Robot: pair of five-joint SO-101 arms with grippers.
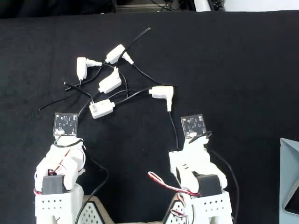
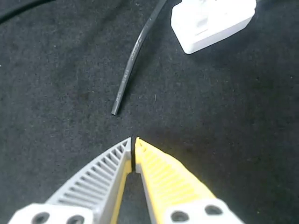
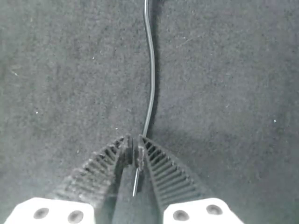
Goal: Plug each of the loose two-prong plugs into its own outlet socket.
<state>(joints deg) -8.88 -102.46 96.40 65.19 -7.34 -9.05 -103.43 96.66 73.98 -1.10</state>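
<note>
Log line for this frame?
left gripper shut, empty | right gripper shut, tips at cord | plugs tangled, untouched

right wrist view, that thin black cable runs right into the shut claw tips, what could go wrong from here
1. The thin cable meets the right claw at its shut tips; whether it is pinched or lying underneath is unclear. Moving off could drag it and the white plug it seems to lead to.
2. In the high view the black cables cross among the other white plugs; lifting one may tug its neighbours.
</note>
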